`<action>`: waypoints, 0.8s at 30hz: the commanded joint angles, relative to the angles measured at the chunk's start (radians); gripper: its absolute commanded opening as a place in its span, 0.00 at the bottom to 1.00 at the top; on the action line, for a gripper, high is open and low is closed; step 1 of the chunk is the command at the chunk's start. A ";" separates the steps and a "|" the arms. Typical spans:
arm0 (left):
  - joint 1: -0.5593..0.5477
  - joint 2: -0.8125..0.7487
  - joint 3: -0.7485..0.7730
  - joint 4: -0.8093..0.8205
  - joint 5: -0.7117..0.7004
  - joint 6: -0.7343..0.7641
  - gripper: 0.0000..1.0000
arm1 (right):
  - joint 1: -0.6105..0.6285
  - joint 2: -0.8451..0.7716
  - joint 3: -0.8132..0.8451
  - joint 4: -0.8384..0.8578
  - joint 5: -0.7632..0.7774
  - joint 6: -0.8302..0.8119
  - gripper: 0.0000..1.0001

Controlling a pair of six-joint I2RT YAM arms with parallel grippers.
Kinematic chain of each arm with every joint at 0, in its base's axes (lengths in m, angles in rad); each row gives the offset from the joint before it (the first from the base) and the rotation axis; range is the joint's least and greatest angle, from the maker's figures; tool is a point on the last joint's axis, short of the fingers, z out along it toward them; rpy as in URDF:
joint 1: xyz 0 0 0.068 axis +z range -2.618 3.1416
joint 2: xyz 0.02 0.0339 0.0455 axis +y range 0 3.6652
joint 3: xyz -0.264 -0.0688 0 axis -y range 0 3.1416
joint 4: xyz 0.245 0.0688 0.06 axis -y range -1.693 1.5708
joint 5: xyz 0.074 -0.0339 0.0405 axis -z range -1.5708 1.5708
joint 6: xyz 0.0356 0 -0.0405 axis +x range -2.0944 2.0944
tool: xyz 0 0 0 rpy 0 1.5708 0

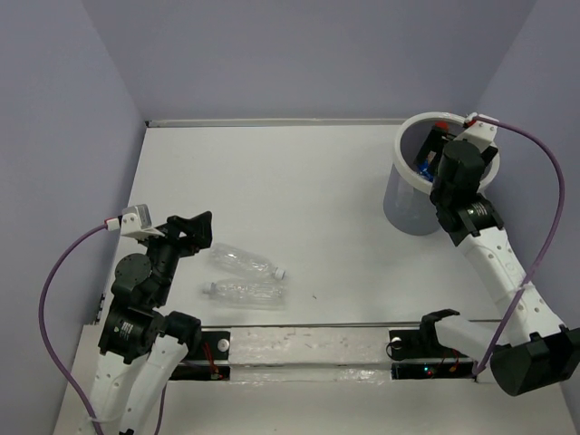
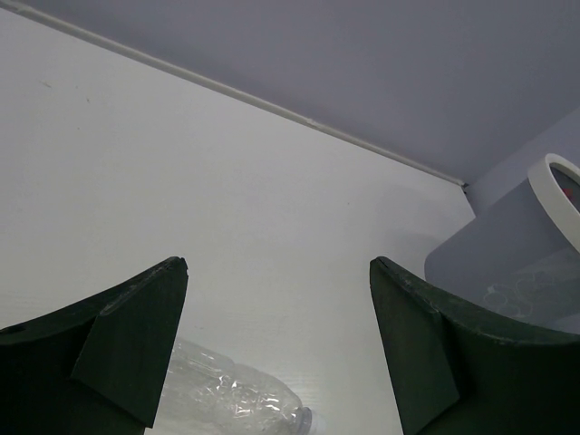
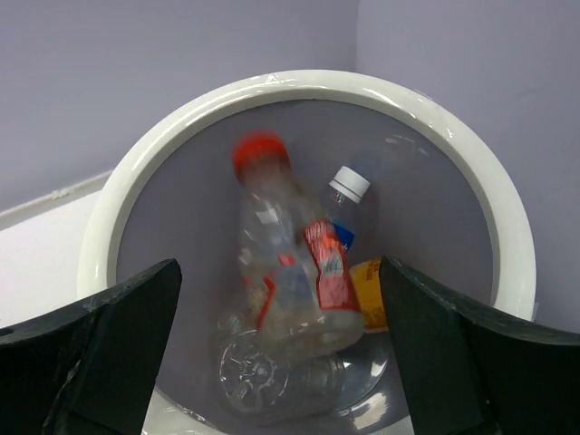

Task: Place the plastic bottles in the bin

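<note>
Two clear plastic bottles lie on the table: one with a white cap [image 1: 243,262] and one nearer the front [image 1: 245,292]. My left gripper [image 1: 195,231] is open and empty just left of them; in its wrist view [image 2: 279,263] one clear bottle [image 2: 231,394] lies low between the fingers. My right gripper [image 1: 435,149] hangs open over the grey bin [image 1: 408,195]. In its wrist view [image 3: 281,267] a blurred red-capped bottle [image 3: 290,272] is inside the bin [image 3: 299,83], free of the fingers, with a blue-labelled bottle [image 3: 347,195], an orange one [image 3: 370,294] and a clear one [image 3: 263,372].
The bin stands at the table's far right corner, close to the purple side wall [image 1: 544,82]. The back wall edge [image 1: 272,121] runs along the far side. A metal rail [image 1: 299,344] lies along the near edge between the arm bases.
</note>
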 commanded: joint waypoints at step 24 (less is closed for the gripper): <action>0.014 0.141 0.109 -0.350 -0.031 -0.408 0.99 | 0.706 0.734 0.288 -0.043 -0.967 -0.133 0.96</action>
